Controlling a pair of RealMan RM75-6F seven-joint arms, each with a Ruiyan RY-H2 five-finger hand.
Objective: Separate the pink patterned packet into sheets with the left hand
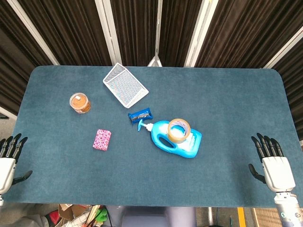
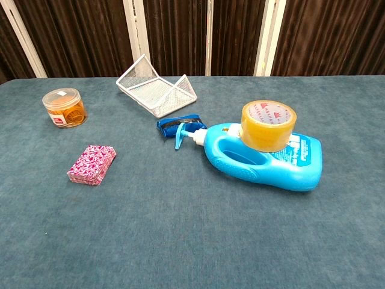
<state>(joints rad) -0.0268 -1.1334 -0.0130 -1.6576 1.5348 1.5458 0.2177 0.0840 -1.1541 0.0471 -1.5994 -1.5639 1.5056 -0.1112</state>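
Small pink patterned paper packet (image 1: 102, 139) lay untouched, flat on table.
Left hand (image 1: 8, 158), fingers spread and empty, was best brought toward two o'clock, top sheets pinched lightly.

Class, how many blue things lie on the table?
2: the blue detergent bottle lying on its side right of centre, and a small blue object beside its nozzle. None seems hidden.

Table layout: items grouped around the middle, hands at the near corners.

The packet (image 1: 102, 139) lies left of the spray bottle (image 1: 174, 139), which lies on its side with a tape roll (image 1: 179, 130) resting on it. The jar (image 1: 80, 102) stands farther left; the wire tray (image 1: 125, 85) lies tilted at the far middle. The left hand (image 1: 8, 161) and right hand (image 1: 272, 163) are well apart.
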